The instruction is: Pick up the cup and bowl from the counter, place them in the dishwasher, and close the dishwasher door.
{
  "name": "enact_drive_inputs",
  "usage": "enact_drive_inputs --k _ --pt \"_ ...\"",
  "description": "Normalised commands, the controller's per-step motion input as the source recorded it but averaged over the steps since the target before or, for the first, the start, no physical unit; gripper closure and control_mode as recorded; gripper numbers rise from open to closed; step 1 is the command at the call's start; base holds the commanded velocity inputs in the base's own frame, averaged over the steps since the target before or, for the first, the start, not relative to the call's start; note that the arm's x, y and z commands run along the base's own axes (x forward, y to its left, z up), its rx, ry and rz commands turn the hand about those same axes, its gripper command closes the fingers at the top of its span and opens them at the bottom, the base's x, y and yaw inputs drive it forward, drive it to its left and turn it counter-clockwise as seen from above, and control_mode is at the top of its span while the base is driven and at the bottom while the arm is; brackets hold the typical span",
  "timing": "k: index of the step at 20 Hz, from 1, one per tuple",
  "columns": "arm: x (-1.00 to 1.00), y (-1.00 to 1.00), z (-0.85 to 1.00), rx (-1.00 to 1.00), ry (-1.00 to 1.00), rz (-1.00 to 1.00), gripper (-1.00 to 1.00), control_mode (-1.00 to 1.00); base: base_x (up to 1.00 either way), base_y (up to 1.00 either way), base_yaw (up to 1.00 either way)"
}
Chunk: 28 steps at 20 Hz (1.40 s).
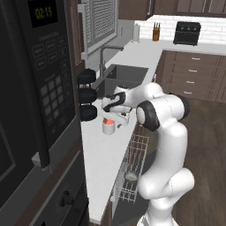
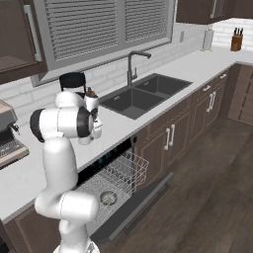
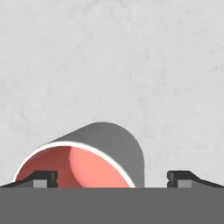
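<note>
One cup (image 1: 108,126) stood on the counter (image 1: 99,154), and one bowl (image 1: 131,176) lay in the single wire rack (image 1: 140,145). Three black round things (image 1: 88,95) were stacked. One faucet (image 2: 133,63) rose behind the two-basin sink (image 2: 143,93).

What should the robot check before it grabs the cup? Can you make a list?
1. Gripper open: ok, the finger tips stand wide apart.
2. Cup between the finger tips: not ok, it sits off toward one tip, not centred.
3. Cup upright on the counter: ok, its red inside faces up.
4. Dishwasher door down: ok, it lies open and the rack is pulled out.
5. Bowl put away: ok, it rests in the rack.
6. Room left in the rack for the cup: ok, bare wire shows beside the bowl.
</note>
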Motion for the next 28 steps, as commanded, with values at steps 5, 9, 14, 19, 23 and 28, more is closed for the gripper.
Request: enact_drive_inputs --k 5,9,14,19,23,28 --pt "0.09 0.0 -0.39 -0.05 0.03 0.0 1.0 -1.0 0.0 0.0 0.0" --pt "0.0 0.0 -0.15 0.0 0.0 0.0 1.0 -1.0 0.0 0.0 0.0" --pt "-0.24 -0.16 0.0 0.0 0.0 0.0 1.0 -1.0 0.0 0.0 0.0" --pt "-0.91 -0.74 0.01 0.0 -0.06 0.0 1.0 -1.0 0.0 0.0 0.0" --pt "-1.0 -0.99 0.28 0.0 -0.09 -0.05 1.0 -1.0 0.0 0.0 0.0" --pt "-0.97 -1.0 0.1 0.01 -0.03 -0.09 1.0 -1.0 0.0 0.0 0.0"
